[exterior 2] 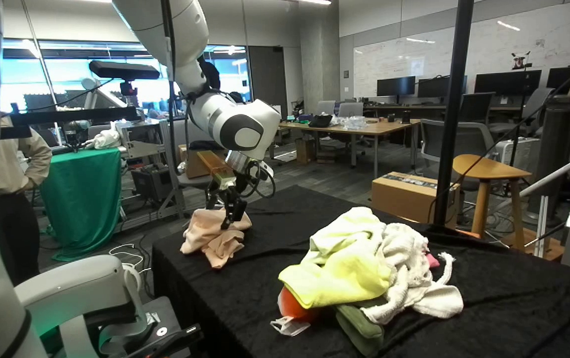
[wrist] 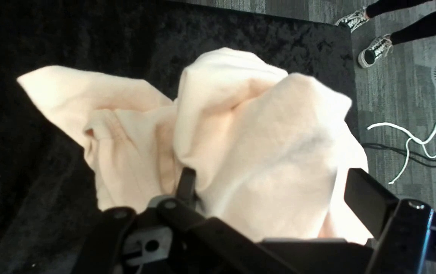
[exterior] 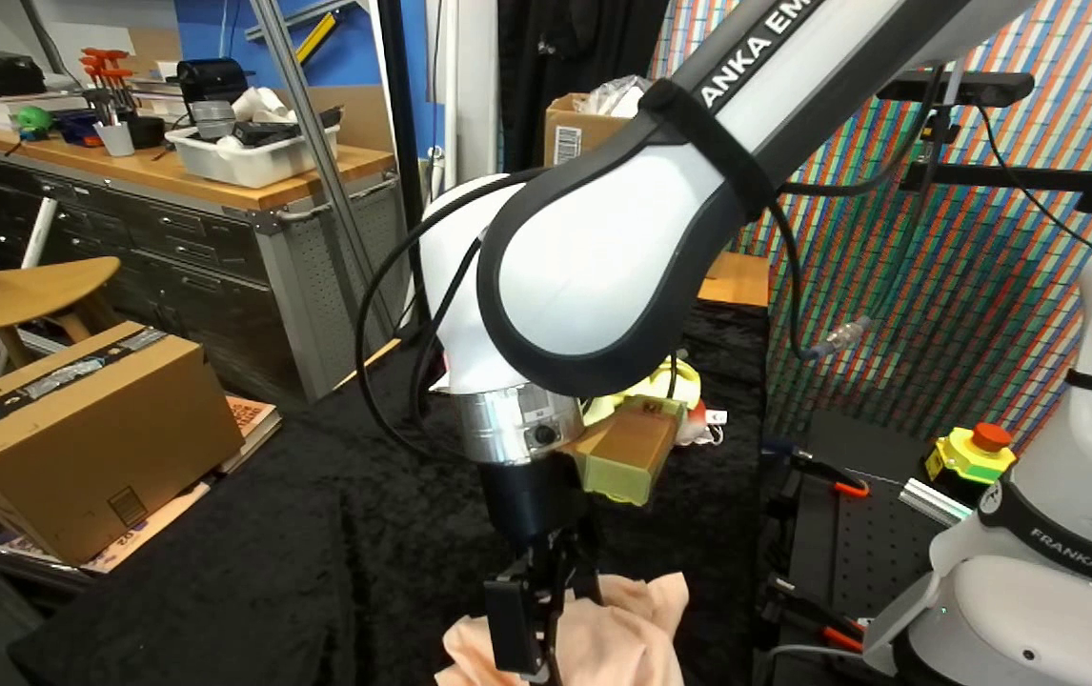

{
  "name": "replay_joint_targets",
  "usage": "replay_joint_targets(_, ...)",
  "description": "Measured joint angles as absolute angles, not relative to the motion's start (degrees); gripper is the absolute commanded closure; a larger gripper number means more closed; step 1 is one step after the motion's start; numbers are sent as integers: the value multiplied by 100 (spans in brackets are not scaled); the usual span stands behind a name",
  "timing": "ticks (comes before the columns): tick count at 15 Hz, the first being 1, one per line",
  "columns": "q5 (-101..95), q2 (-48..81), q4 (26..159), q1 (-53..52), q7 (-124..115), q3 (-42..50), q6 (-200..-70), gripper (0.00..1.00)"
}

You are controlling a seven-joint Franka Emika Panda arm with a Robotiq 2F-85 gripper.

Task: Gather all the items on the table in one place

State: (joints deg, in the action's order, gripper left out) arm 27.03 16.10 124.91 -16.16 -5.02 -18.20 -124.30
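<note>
My black-draped worktop (exterior 2: 523,288) carried separate groups. The yellow cloth (exterior 2: 344,273) and nubby white cloth (exterior 2: 404,263), heaped together, lay well apart from the peach cloth (wrist: 263,160), which sat near the worktop's edge; an outward push could have sent it over. My tool (wrist: 271,179) stood wide, peach cloth between its fingers (wrist: 370,198). A shallow bite would probably have caught one layer and let the rest trail. A low drag risked knocking the orange-red item (exterior 2: 292,303) loose.

In an exterior view I record "FRANKA EMIKA" on the black band (exterior: 1084,553) around the robot base (exterior: 1061,615), below and right of the emergency-stop button (exterior: 973,455). Above and left of that button, the arm link (exterior: 794,88) shows only "ANKA EM".
</note>
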Motion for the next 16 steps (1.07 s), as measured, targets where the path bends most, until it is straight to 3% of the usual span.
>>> replay_joint_targets(8,2701,1938,12379,-1670,-583,-1837,-12430,0)
replay_joint_targets(10,2691,1988,12362,-1670,-587,-1831,-12430,26)
replay_joint_targets(16,2690,2024,12350,-1656,-587,-1778,-12430,74)
